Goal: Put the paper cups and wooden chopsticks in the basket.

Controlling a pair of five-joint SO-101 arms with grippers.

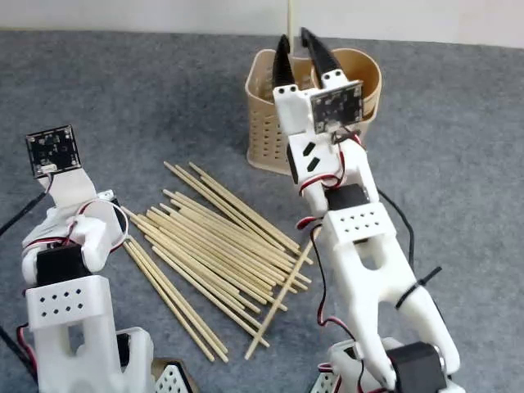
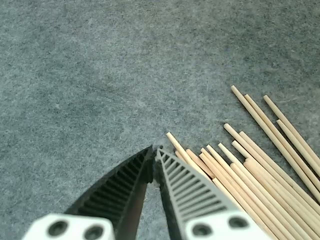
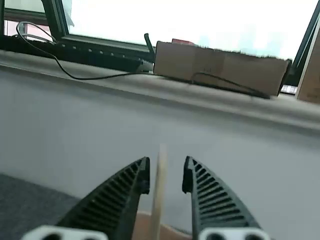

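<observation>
Over the basket at the far side of the counter, the right tool points upward with its jaws parted. One chopstick stands upright between them. In the right wrist view the right tool shows a gap on either side of that chopstick, so the jaws are not pressing on it. A brown paper cup sits inside the basket, on its right part, partly behind the arm.

Nearer the arms, a pile of chopsticks lies spread on the grey counter between the two arms, most of them slanting the same way. The left tool is closed with nothing in it, its tips just beside the ends of the nearest sticks in the pile.
</observation>
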